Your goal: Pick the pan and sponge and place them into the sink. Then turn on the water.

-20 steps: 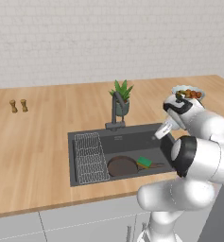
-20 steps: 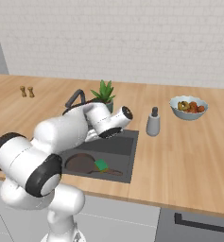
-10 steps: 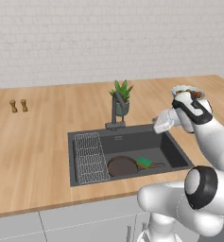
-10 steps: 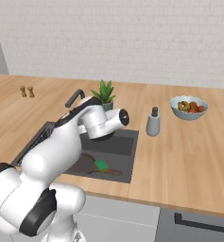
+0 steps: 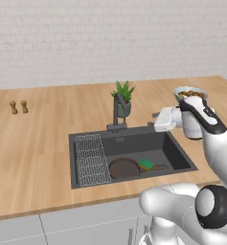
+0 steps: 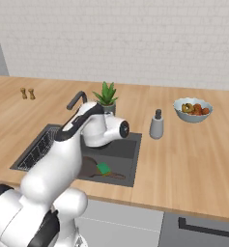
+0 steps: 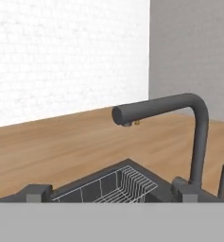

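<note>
Gripper spread wide, holding nothing, hovering above the sink's back right part, aimed sideways at the faucet. Pan lies on the sink floor beside the wire rack, sponge touching its right edge over the handle base. No water running.

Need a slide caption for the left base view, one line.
Pan and sponge lie in the sink; open tool hovers right of the dry faucet.
</note>
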